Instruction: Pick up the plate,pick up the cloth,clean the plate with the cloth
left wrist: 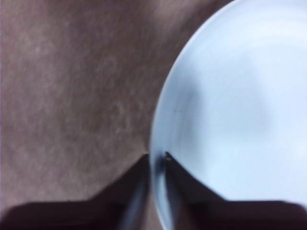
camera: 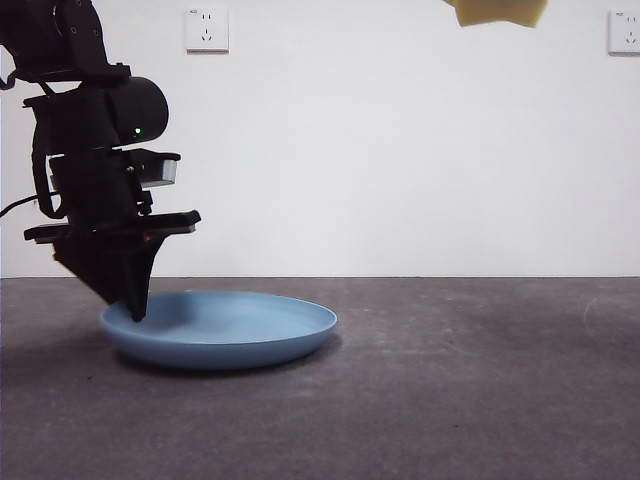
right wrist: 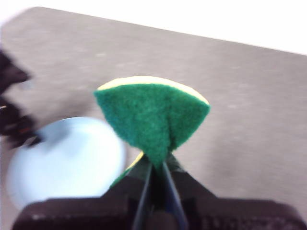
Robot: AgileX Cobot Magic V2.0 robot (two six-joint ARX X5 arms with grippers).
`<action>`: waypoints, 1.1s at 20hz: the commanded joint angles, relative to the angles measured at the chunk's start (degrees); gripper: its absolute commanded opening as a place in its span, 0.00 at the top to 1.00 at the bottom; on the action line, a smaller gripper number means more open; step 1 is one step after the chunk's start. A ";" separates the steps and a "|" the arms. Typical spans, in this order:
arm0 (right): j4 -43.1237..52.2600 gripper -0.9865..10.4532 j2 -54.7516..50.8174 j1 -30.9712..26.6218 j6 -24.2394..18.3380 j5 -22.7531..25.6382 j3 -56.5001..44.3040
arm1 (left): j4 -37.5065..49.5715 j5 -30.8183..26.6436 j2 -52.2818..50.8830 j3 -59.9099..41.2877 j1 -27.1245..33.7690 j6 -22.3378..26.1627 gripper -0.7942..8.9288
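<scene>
The light-blue plate (camera: 225, 328) lies on the dark table at the left of the front view. My left gripper (camera: 135, 312) has come down on the plate's left rim; in the left wrist view (left wrist: 157, 158) its jaws are opening at that rim (left wrist: 158, 143). My right gripper (right wrist: 158, 165) is shut on the cloth, a sponge with a green scouring face (right wrist: 153, 117) and a yellow foam edge. It holds the sponge high in the air; only the yellow underside (camera: 497, 11) shows at the top right of the front view. The plate also shows below in the right wrist view (right wrist: 67, 160).
Two white wall sockets (camera: 206, 30) (camera: 624, 32) sit on the white wall behind. The left arm (right wrist: 14, 110) shows dark beside the plate in the right wrist view. The grey table (camera: 480, 380) stretches to the right of the plate.
</scene>
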 commanded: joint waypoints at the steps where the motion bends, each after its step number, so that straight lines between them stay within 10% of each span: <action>1: 0.37 0.93 1.95 -0.04 -0.66 1.75 -0.24 | -0.20 -0.20 0.92 -0.33 0.00 1.05 0.49; 8: 1.14 0.93 10.78 -2.56 -0.17 0.48 -0.24 | -1.57 0.07 -4.13 -0.31 -0.61 0.92 0.49; 15: 2.16 0.93 27.78 -9.92 0.33 -15.39 -0.24 | -2.47 0.68 -24.59 -0.31 -3.63 0.74 0.50; 22: 2.10 0.91 38.16 -13.18 0.66 -21.35 -0.24 | -7.98 7.48 -42.56 -0.31 -5.16 -1.64 0.50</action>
